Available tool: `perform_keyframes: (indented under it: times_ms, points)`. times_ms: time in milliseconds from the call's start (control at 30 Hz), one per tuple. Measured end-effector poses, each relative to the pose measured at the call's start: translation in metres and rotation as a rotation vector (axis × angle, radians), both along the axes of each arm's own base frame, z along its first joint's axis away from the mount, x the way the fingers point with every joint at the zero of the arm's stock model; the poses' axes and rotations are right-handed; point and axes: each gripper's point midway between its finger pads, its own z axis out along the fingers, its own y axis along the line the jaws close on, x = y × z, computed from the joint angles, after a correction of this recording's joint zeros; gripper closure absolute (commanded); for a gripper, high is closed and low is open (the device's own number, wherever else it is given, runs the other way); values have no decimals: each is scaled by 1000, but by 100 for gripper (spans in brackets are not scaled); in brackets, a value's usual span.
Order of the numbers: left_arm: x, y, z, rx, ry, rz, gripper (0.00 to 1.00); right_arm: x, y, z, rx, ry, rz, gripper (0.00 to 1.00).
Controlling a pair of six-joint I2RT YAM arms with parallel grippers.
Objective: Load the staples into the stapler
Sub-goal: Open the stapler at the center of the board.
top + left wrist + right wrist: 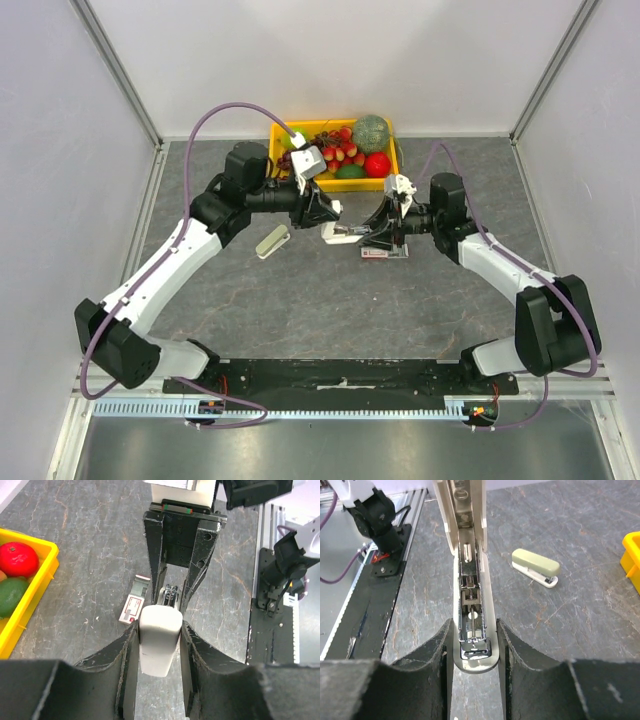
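Note:
A white stapler (pixel 345 233) hangs open between both grippers above the table. My left gripper (pixel 328 214) is shut on the end of its white cover (pixel 159 640), as the left wrist view (pixel 160 630) shows. My right gripper (pixel 378 232) is shut on the stapler's base (pixel 476 652), with the metal magazine (pixel 471 605) exposed and the cover (pixel 465 510) tipped up beyond it. The staples box (pixel 385 253), small with red and white markings, lies flat on the table under the right gripper. It also shows in the left wrist view (pixel 134 607).
A second, green-topped stapler (pixel 272 241) lies on the table left of centre, also in the right wrist view (pixel 536 567). A yellow bin (pixel 310 125) of toy fruit stands at the back, behind both grippers.

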Motion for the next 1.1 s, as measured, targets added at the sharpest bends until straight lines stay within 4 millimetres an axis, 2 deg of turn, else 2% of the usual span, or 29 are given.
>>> perform_keyframes:
  times_ms: [167, 267, 467, 833, 900, 933, 967, 1033, 1067, 1100]
  points:
    - [12, 13, 10, -52, 38, 62, 98, 4, -7, 5, 77, 76, -60, 100]
    - [19, 24, 20, -93, 57, 110, 98, 9, -10, 17, 129, 89, -89, 100]
    - [20, 35, 40, -172, 79, 144, 98, 10, -9, 40, 207, 84, -109, 100]
    - [22, 45, 45, -298, 197, 130, 98, 6, -10, 50, 259, 126, -126, 100]
    - [22, 45, 45, -317, 215, 127, 98, 6, -11, 52, 271, 140, -128, 91]
    - [22, 46, 44, -325, 223, 125, 98, 5, -11, 53, 275, 146, -129, 83]
    - [22, 46, 45, -330, 225, 123, 98, 5, -11, 54, 278, 149, -128, 68]
    - [22, 46, 44, -329, 221, 119, 98, 5, -12, 56, 278, 148, -124, 57]
    - [21, 45, 44, -324, 214, 117, 98, 5, -12, 56, 275, 143, -121, 47]
    - [21, 45, 43, -317, 206, 117, 98, 5, -12, 55, 268, 141, -120, 44]
